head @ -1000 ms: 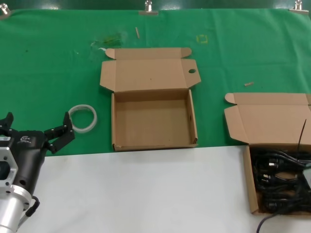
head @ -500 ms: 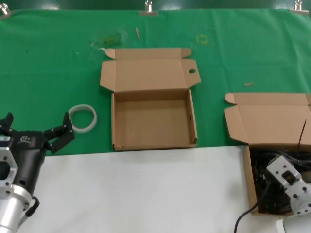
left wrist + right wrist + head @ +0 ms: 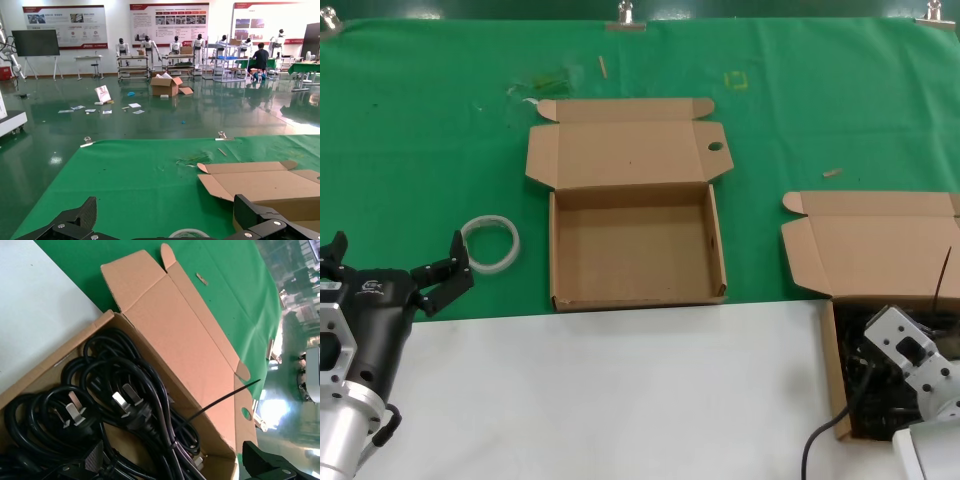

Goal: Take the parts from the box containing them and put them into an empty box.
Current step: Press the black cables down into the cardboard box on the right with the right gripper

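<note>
The parts [image 3: 120, 410], black power cords coiled in bundles with moulded plug ends and bare metal prongs, lie heaped inside the box containing them [image 3: 165, 325]. A thin black lead [image 3: 220, 400] rises from the heap and stands out over the far wall of that box. The box sits at the right edge of the bench [image 3: 620, 400], its body on the white area and its lid flap [image 3: 875, 245] folded back flat onto the green cloth [image 3: 420, 130].

My right tool [image 3: 898, 352] hangs directly over the cords in this box. In the right wrist view its two dark fingertips [image 3: 270, 465] sit well apart at the frame edge with the cords showing between them, so the tool is spread wide and grips nothing.

The empty box [image 3: 635, 250] stands near the middle of the bench, well apart from the cord box, on the green cloth with its front wall at the border of the white area. Its lid [image 3: 625, 150] is folded back, and the right side tab carries a small oval hole [image 3: 715, 147].

My left tool [image 3: 390, 275] is parked at the left edge of the bench, fingers spread wide and holding nothing. A white tape ring [image 3: 490, 243] lies on the green cloth just beside its right fingertip, between that tool and the empty box.
</note>
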Robot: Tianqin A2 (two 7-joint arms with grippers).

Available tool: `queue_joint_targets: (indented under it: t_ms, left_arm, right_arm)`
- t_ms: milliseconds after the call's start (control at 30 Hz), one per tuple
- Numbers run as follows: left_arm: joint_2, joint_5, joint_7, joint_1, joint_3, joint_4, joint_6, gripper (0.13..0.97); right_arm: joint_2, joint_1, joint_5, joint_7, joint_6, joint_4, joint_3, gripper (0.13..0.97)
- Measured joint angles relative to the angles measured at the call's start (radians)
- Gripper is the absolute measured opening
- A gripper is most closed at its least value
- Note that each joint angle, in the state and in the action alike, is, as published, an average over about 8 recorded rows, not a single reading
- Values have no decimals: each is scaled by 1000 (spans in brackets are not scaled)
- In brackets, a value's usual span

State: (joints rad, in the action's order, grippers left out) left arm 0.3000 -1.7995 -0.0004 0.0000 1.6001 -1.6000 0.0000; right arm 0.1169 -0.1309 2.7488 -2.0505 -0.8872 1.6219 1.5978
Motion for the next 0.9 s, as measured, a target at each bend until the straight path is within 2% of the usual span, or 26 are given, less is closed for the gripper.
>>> queue_joint_targets:
  t_ms: [467,900]
  left_arm:
    - [0,0,0,0,0,0,0,966]
    - [0,0,0,0,0,0,0,966]
  right_arm:
    - [0,22,-17,-37,-25,49,-43,966]
    - [0,-27,-40,-55,22,-20,-44,950]
